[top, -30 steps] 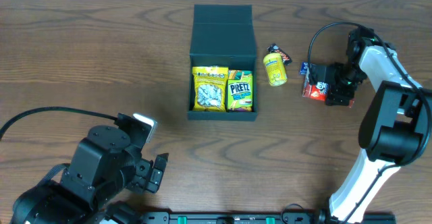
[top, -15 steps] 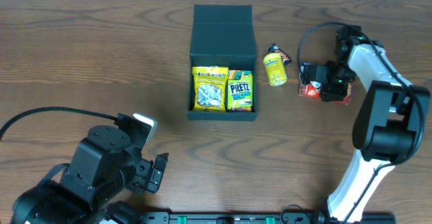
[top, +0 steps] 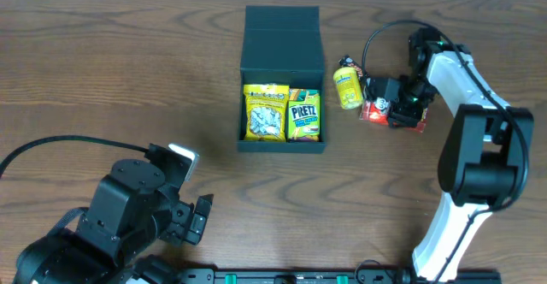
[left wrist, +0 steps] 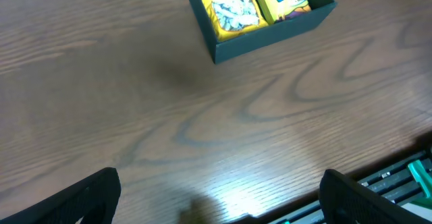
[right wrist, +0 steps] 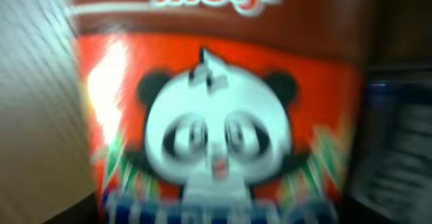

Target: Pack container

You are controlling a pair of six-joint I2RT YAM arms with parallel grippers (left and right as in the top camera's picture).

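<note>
Right wrist view: a red Meiji panda packet [right wrist: 216,123] fills the frame, blurred, and as best I can judge it is pinched in my right claw [top: 391,104]. My left claw [left wrist: 219,187] is spread wide, parked near my base. Overhead: the container [top: 282,57] lies to the left of the right claw, long axis running away from me, lid flap open at the far end. A yellow snack bag [top: 266,111] and a Pretz packet [top: 303,117] fill it nearly to the far end. A yellow can [top: 347,88] stands between, just beside the packet. The right arm is nearer. Since a second ago, claw and packet have slid left toward the container.
</note>
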